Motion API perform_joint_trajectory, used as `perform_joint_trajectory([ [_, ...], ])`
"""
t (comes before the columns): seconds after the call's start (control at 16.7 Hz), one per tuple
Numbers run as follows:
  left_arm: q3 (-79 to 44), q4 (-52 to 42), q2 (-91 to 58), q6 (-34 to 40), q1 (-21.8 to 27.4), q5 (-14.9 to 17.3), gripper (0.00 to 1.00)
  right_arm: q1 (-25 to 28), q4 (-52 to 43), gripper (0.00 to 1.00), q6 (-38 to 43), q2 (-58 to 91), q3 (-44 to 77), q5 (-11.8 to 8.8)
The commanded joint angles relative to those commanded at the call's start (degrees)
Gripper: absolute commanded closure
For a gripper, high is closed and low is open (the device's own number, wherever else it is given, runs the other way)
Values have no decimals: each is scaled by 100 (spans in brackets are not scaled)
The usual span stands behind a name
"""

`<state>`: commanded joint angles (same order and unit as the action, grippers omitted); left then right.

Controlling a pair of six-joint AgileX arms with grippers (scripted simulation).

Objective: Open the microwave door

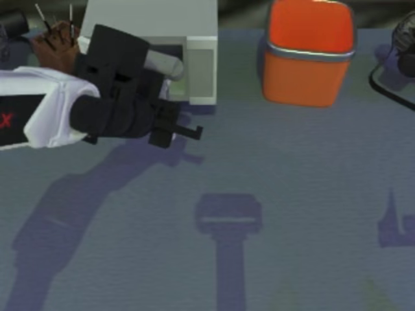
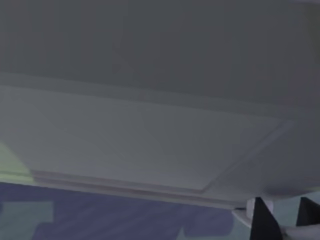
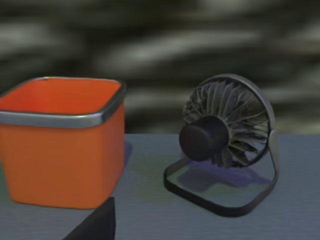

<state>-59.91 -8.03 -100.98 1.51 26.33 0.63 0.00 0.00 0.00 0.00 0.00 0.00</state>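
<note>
A blue-grey table [image 1: 292,194] fills the top view. The microwave [image 1: 155,26] stands at its upper left, with the door [image 2: 140,145] close before the left wrist camera. The left gripper [image 1: 185,133] is held at the microwave's front; whether anything is gripped cannot be told. The step is judged to be engaging the handle, and a steady outward pull would be called for next. The right arm is parked out of frame.

The scene is dim, with a bluish tone. On the table [image 1: 292,194] lie long, soft-edged shadows of the arms, falling toward the near edge. The left wrist view is blurred and flat. Behind the fan [image 3: 227,127] the background is out of focus.
</note>
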Motion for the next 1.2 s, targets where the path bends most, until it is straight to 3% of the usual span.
perform_joint_trajectory([
  [1.2, 47, -21, 10, -54, 1, 101, 100, 0, 0, 0, 0, 0, 0, 0],
])
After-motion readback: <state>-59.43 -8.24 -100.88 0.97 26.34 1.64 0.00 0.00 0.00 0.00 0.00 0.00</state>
